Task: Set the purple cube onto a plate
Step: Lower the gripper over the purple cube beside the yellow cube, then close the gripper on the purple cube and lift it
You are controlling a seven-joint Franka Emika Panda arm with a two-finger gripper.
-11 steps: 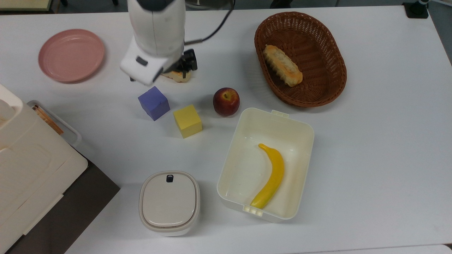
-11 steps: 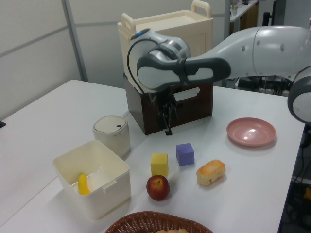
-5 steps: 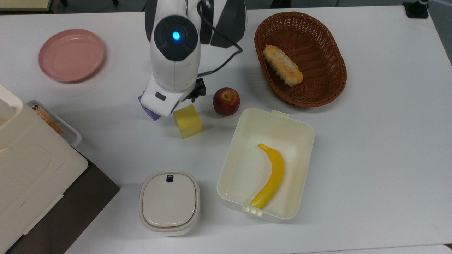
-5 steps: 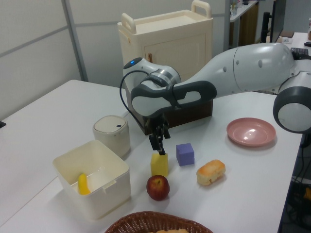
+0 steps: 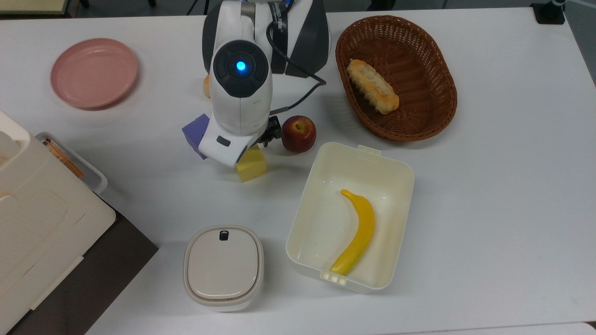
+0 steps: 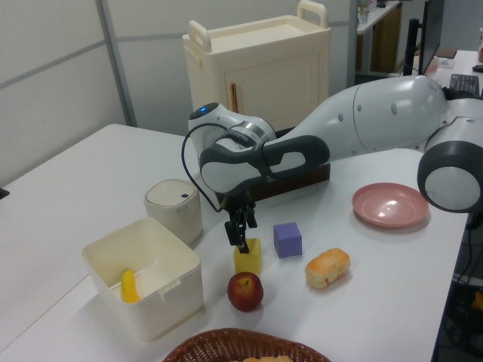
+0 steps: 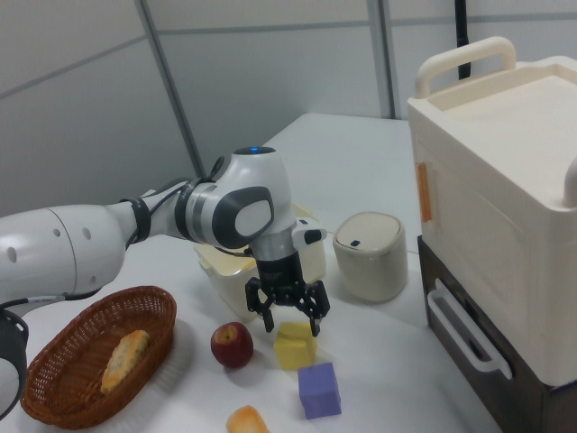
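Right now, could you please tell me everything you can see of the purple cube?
The purple cube is a small, matte, blue-violet block that looks like foam, with sharp edges. It rests flat on the white table, nothing gripping it. In the right view it lies just in front of the yellow cube, over which the open tool hangs.

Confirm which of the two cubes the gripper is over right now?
The yellow cube. The open gripper hangs directly above it beside the apple. The purple cube, the task's target, sits apart, nearer the right view's bottom edge.

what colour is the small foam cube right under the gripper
Yellow: the small foam cube below the open gripper is yellow, clearest in the right view.
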